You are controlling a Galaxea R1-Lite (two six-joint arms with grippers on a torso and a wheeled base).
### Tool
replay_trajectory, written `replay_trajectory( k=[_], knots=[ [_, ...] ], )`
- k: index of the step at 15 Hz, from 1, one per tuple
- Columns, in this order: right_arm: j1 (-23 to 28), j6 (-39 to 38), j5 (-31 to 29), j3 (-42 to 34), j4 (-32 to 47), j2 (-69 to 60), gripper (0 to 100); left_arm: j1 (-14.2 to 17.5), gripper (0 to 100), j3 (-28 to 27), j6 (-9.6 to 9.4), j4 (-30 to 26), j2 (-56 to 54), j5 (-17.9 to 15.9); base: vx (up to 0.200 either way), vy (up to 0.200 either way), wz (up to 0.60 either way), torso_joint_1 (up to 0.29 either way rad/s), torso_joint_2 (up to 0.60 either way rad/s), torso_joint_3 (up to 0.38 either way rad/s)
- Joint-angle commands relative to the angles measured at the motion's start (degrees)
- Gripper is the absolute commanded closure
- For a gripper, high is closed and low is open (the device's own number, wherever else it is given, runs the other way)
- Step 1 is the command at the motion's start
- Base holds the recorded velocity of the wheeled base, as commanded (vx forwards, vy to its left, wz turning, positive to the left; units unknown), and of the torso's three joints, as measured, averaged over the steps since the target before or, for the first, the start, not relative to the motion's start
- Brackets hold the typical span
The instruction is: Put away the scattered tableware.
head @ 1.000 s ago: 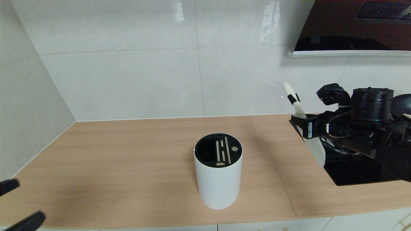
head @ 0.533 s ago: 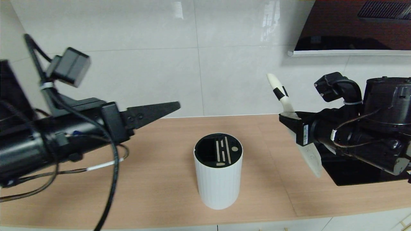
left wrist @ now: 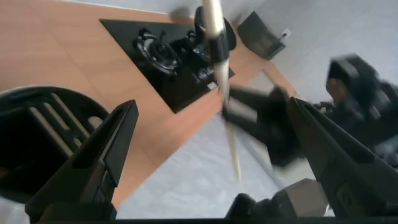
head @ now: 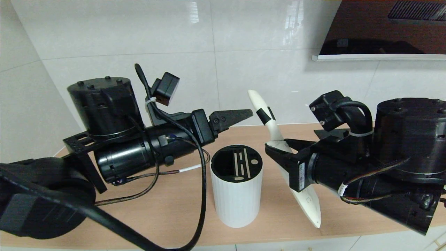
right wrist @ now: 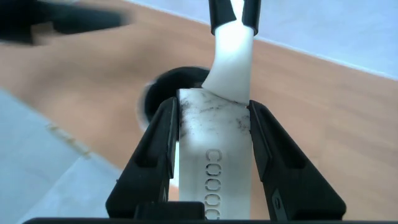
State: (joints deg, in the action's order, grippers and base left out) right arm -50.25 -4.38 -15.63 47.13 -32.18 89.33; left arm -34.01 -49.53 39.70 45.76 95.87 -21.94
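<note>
Right gripper (head: 278, 152) around knife (head: 306, 200) (blade down)

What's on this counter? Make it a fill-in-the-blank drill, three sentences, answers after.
1. The right gripper is shut on a white ____.
2. The left gripper holds nothing, and its fingers are ____.
3. The white holder stands upright on the counter, and its slotted top is coloured ____.
Missing words: knife; open; black.
</note>
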Motion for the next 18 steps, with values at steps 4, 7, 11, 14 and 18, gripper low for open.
replay_trajectory(
  k=[4,7,11,14,18],
  knots=[
    [-2.31,-0.98,-1.07,0.51,-0.07,2.86,100,-2.2,0,0.93,0.02,7.67,5.03,4.63,0.0,0.0,0.0,0.0,0.0,0.0],
    [-3.45,-2.74,-1.07,0.68,0.1,2.86,100,-3.25,0,0.93,-0.07,7.94,5.82,5.16,0.0,0.0,0.0,0.0,0.0,0.0],
    [-4.24,-3.45,-1.07,0.77,0.02,3.39,100,-3.78,0,0.84,0.02,9.34,6.88,5.33,0.0,0.0,0.0,0.0,0.0,0.0],
    [-4.77,-4.06,-1.07,1.12,0.02,4.01,100,-5.01,0,1.01,0.02,13.04,8.9,6.12,0.0,0.0,0.0,0.0,0.0,0.0],
    [-4.77,-4.15,-1.07,1.12,0.02,4.45,100,-5.28,0,1.01,0.02,13.12,8.9,6.12,0.0,0.0,0.0,0.0,0.0,0.0]
  ],
)
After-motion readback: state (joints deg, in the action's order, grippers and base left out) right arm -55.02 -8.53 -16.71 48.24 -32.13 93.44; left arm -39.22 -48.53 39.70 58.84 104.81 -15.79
